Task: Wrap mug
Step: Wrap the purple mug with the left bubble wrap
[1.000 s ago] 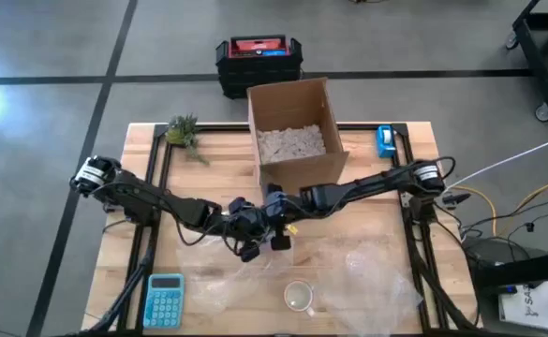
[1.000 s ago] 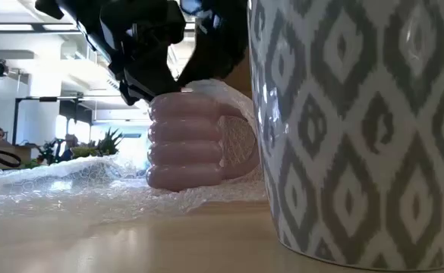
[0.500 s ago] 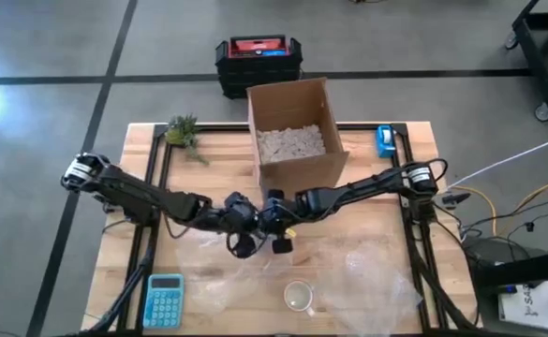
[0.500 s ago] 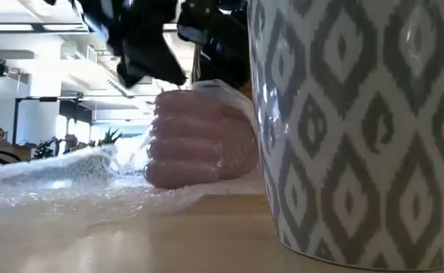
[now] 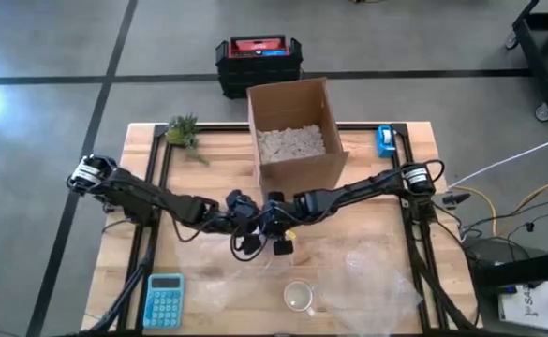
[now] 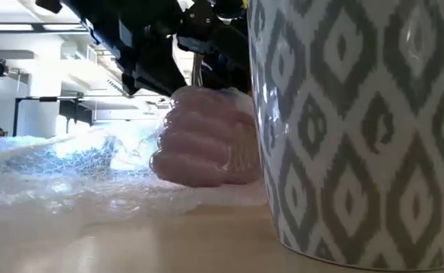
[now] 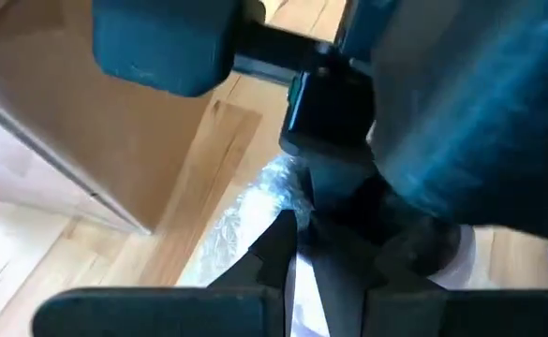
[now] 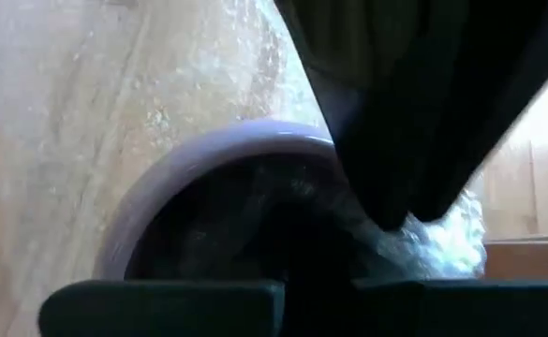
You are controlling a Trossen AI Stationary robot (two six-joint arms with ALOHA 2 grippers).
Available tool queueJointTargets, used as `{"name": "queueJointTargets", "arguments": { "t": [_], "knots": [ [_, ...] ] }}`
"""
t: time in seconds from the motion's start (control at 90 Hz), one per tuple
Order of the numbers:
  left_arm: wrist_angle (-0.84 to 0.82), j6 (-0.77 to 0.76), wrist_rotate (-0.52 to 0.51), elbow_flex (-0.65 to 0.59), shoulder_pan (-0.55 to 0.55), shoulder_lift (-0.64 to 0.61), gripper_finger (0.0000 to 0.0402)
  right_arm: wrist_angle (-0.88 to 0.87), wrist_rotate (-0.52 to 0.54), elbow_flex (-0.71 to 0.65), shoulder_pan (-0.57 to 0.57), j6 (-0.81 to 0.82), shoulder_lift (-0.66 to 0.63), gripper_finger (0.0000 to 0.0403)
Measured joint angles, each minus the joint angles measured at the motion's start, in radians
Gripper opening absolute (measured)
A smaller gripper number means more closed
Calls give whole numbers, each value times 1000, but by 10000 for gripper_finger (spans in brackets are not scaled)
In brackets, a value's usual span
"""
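Note:
A pink ribbed mug [image 6: 203,144] stands tilted on a sheet of bubble wrap [image 6: 62,171] in the middle of the table, with wrap drawn over its top. Both arms meet above it. My left gripper [image 5: 246,245] comes in from the table's left, shut on the bubble wrap [image 7: 255,201]. My right gripper [image 5: 279,245] comes in from the right and hangs right over the mug's mouth [image 8: 217,150]. From above, the two grippers hide the mug. My left gripper pinches a bunch of bubble wrap [image 7: 292,281] between its two fingers, close beside the mug and my right gripper. The wrap rises from the table to the fingers. How many layers it has, I cannot tell.
A patterned grey-and-white mug [image 6: 351,129] stands near the front edge [image 5: 299,296], on the bare table. An open cardboard box [image 5: 297,140] with filling stands at the back. A calculator [image 5: 164,300] lies front left, a small plant [image 5: 184,129] back left.
The pink mug has tipped from upright to tilted. The bubble wrap beside it has been drawn up off the table and over the mug's top. Both grippers have stayed close over the mug.

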Motion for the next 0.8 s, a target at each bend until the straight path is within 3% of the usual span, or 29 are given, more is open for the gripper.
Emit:
{"name": "queueJointTargets", "arguments": {
  "t": [0.656, 0.8],
  "knots": [
    [2, 16, 25, -3, -1, 3, 22, -119, -1, 67, 6, -39, -86, 2],
    [1, 16, 24, -3, -1, 3, 22, -128, -96, 67, 11, -25, -82, 2]
  ]
}}
